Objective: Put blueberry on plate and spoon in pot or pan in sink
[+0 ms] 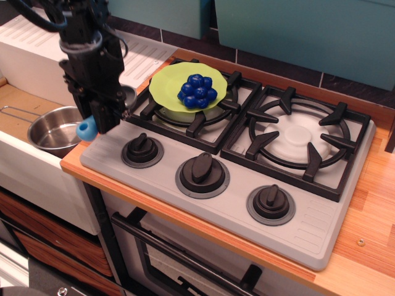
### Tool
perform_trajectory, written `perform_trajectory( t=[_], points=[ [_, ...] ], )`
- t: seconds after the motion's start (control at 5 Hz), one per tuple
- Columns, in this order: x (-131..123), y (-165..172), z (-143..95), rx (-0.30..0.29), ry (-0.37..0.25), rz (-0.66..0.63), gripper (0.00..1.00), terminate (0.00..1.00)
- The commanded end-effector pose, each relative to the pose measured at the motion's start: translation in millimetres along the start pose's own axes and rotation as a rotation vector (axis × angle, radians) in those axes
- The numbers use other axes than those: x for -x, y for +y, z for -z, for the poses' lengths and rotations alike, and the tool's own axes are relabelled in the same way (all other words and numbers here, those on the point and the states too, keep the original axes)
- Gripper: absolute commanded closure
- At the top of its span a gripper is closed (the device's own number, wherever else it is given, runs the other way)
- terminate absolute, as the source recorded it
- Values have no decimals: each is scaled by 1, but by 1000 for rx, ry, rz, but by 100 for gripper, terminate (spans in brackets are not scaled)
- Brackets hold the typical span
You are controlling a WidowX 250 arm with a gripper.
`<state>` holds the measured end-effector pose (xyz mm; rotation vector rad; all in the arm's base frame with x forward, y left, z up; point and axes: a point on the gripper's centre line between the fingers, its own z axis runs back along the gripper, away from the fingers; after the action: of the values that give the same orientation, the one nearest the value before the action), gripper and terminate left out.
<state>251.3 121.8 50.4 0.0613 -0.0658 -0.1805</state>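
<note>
The blueberry lies on the lime-green plate, which rests on the left burner grate. My gripper is shut on the spoon and holds it lifted above the stove's left edge. The light-blue handle end sticks out below the fingers, and a bit of the grey bowl shows behind the gripper. The steel pan sits in the sink just left of and below the gripper, its wire handle pointing left.
The stove has three black knobs along its front and two black burner grates. A ribbed white drainboard lies behind the gripper. A wooden counter edge runs along the front and right.
</note>
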Motion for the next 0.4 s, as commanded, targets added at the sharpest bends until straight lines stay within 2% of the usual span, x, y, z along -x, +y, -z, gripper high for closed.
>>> perform_trajectory(
  t=[0.0, 0.2],
  points=[
    [-9, 18, -27, -65, -48, 28, 100, 0],
    [-2, 36, -31, -80, -43, 54, 100, 0]
  ],
)
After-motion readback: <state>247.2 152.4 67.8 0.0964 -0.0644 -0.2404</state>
